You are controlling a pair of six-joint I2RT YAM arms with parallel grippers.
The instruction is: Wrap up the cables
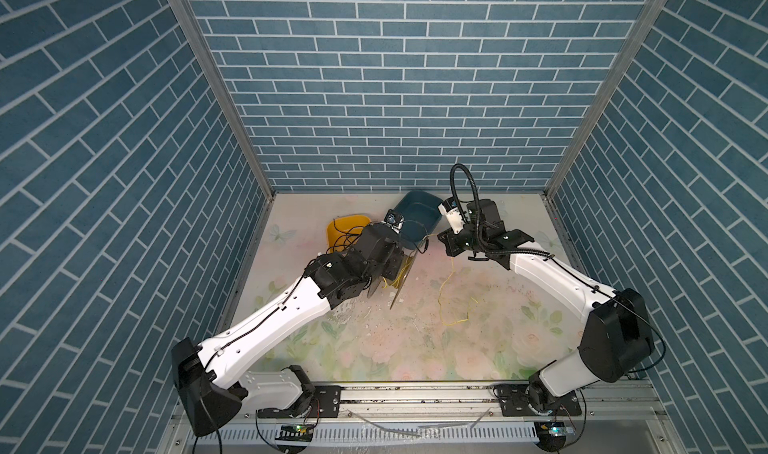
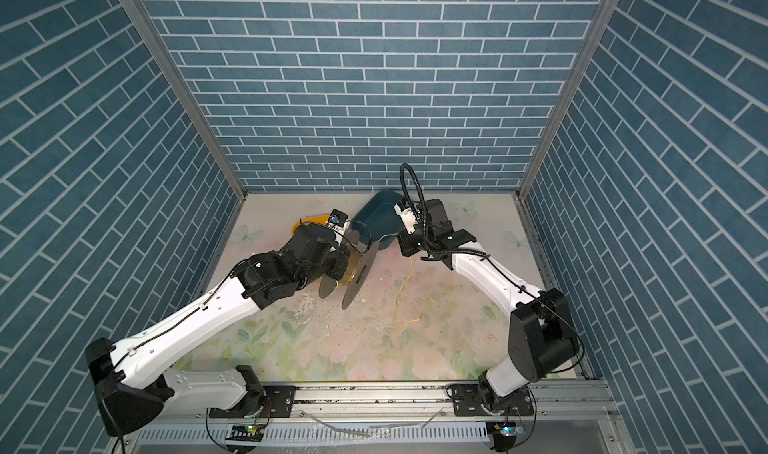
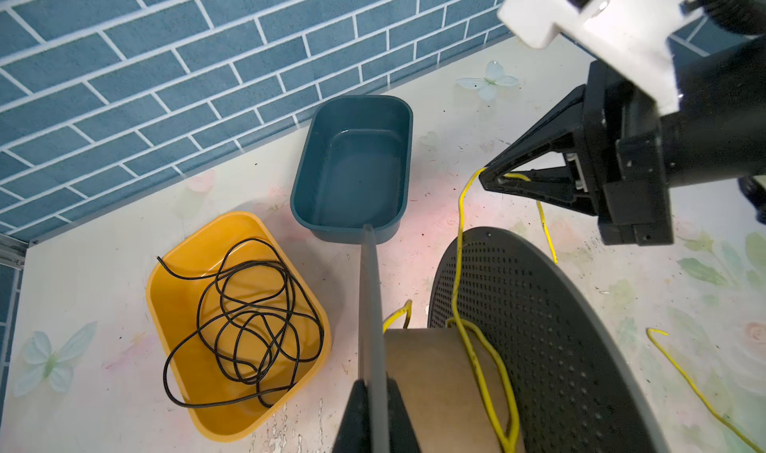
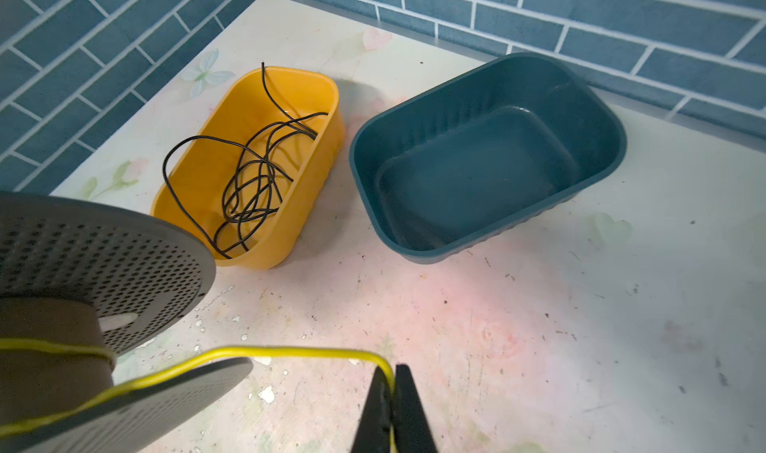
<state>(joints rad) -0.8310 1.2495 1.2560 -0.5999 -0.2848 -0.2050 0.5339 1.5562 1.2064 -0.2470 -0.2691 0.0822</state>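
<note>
The thin, bright yellow cable (image 4: 290, 350) loops round the gray reel's (image 3: 539, 326) brown middle, runs to the right pincer (image 4: 391, 388), pinched shut on it at 2 o'clock from the reel, then trails onto the counter (image 1: 415, 348), while the left pincer (image 3: 373, 388) squeezes the reel's rim.

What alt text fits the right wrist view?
The right gripper pinches a yellow cable that runs to a spool with perforated grey flanges. Behind stand a yellow bin of tangled black wires and an empty dark blue bin.
</note>
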